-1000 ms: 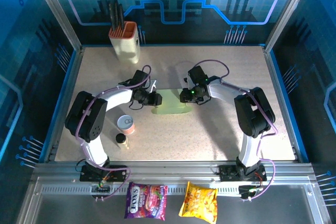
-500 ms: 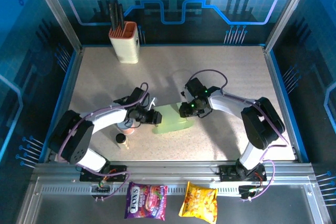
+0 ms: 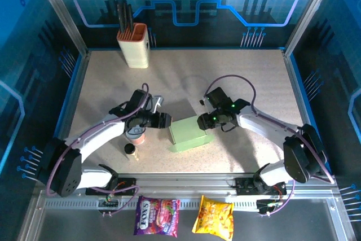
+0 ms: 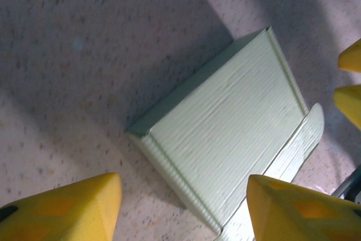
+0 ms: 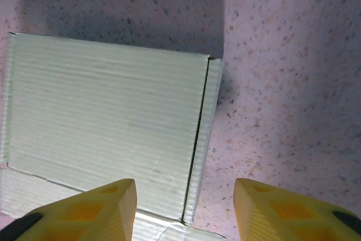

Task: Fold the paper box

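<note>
The paper box (image 3: pixel 190 134) is pale green ribbed cardboard, closed up into a small rectangular box and lying on the table near the middle front. My left gripper (image 3: pixel 164 121) is at its left end, open, with nothing between the yellow fingers. In the left wrist view the box (image 4: pixel 225 134) lies just beyond the gripper (image 4: pixel 183 210), apart from both tips. My right gripper (image 3: pixel 204 121) is over the box's right end, open. In the right wrist view one corner of the box (image 5: pixel 107 122) lies between the tips of the gripper (image 5: pixel 185 210), with a seam along its side.
A beige orange-rimmed utensil holder (image 3: pixel 134 43) stands at the back left. A small pink-sided can (image 3: pixel 136 134) and a little dark-capped bottle (image 3: pixel 130 150) sit just left of the box under my left arm. Two snack bags (image 3: pixel 157 216) lie outside the table's near rail.
Both arms have come toward the near edge, bringing the box with them. Both pairs of jaws have widened and let go, and the box now rests on the table.
</note>
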`<state>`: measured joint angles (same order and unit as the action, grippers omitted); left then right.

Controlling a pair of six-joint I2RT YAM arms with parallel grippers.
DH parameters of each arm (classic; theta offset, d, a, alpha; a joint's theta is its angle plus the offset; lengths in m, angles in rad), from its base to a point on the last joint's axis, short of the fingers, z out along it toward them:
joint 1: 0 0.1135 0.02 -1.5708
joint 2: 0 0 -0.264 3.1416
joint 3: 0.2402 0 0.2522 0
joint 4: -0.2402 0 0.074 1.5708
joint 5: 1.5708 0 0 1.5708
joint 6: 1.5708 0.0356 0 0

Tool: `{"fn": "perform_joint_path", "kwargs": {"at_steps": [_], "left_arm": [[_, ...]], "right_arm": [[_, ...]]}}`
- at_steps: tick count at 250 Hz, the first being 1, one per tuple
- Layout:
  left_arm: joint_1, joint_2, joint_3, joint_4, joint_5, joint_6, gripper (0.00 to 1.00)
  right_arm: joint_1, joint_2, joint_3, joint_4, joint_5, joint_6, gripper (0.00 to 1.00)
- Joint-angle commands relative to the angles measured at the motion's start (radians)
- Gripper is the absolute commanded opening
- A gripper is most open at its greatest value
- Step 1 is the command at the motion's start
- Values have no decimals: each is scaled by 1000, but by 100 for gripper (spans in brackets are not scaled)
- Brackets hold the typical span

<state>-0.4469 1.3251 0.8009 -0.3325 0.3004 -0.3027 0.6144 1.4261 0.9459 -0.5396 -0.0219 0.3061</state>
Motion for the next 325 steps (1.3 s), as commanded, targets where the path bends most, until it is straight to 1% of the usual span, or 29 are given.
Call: {"fn": "perform_joint_path", "kwargs": {"at_steps": [1,44,69,87,107,151,195,237,258,276,325], "left_arm": [[2,107,128,-92,90,149,61],[1,300,315,-242,124,302,60],[0,390,411,-343,117,398,54],[-2,453,479,-407,108,451,51],[-8,509,532,-436,110,486,51],[-13,588,589,-447,134,505,46],[-30,625,606,-445,155,516,46],[-34,648,613,-438,163,517,44],[-33,652,615,-429,171,517,40],[-35,657,619,-425,174,518,33],[-38,675,626,-438,161,531,28]], "right_arm": [[-10,-32,6,-40,48,-86,50],[-49,-65,25,-61,53,-120,50],[-61,-77,31,-71,53,-133,50],[-65,-84,31,-74,59,-140,50],[-68,-87,36,-76,58,-148,50],[-76,-85,51,-90,60,-153,50],[-77,-80,57,-88,62,-146,51],[-77,-69,70,-90,53,-142,50],[-77,-67,71,-90,51,-144,50],[-78,-69,71,-90,50,-144,50],[-77,-93,70,-88,40,-153,49]]}}
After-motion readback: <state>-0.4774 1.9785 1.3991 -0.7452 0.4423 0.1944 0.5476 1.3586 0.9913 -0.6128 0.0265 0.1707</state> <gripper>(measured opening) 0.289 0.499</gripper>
